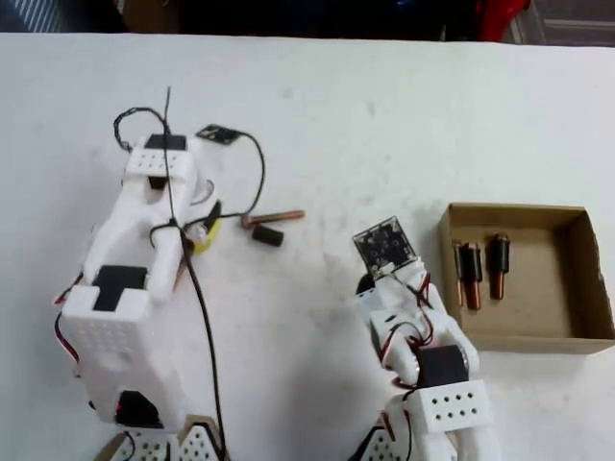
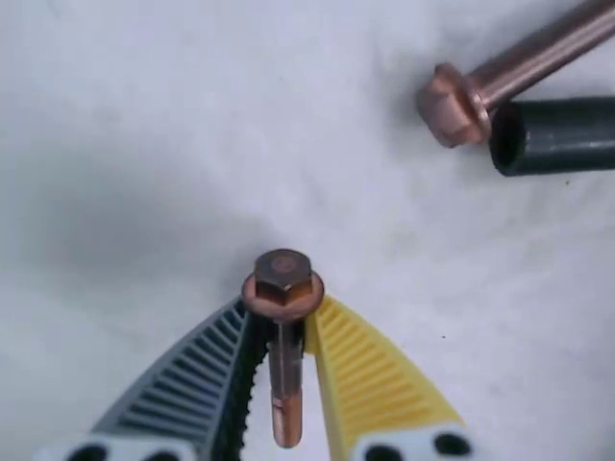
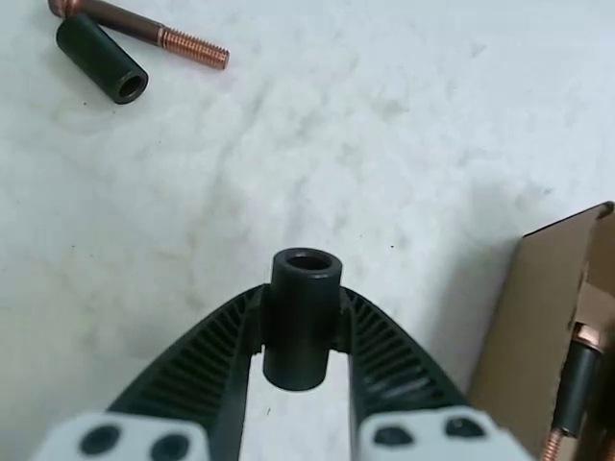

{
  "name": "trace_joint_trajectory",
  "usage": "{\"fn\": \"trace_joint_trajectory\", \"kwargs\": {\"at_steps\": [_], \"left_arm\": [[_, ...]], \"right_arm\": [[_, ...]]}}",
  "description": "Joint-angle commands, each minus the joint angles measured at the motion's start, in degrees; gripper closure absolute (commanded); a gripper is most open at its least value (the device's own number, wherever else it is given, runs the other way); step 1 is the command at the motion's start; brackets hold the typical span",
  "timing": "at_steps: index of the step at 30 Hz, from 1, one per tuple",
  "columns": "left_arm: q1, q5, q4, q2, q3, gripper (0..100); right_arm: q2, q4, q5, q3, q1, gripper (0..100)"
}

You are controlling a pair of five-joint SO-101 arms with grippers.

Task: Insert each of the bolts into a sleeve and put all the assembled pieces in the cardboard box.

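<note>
High view: one bolt point(image 1: 274, 218), one sleeve point(image 1: 268, 235) loose; left hand point(image 2: 282, 309) pinches another bolt point(image 2: 282, 286), right hand point(image 3: 303, 303) another sleeve point(image 3: 305, 327).

White table point(image 1: 317, 106), faintly smudged, spans whole scene; red object point(image 1: 500, 17) beyond far edge, right, against dark room.

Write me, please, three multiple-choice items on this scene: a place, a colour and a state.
1. The loose sleeve lies: A in the box; B on the table beside the loose bolt; C on an arm.
2. The left tool has fingers: A grey and yellow; B both black; C both white.
3. The right tool is: A open; B shut on a bolt; C shut on a sleeve.
B: it lies by that bolt. A: one of each colour. C: its fingers clamp a black sleeve.
</note>
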Motion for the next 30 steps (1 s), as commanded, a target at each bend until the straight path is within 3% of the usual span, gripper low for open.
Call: {"fn": "trace_joint_trajectory", "kwargs": {"at_steps": [1,24,30], "left_arm": [[0.66,-0.53,-0.7,-0.66,0.09,98],[-0.22,-0.44,-6.86,1.71,1.05,98],[-0.22,14.59,-10.55,1.45,-0.44,98]], "right_arm": [[-0.31,-1.19,0.79,-0.7,0.57,97.8],[-0.31,-1.27,0.35,-0.7,0.04,97.8],[-0.31,-1.19,0.26,-0.7,-0.92,97.8]]}}
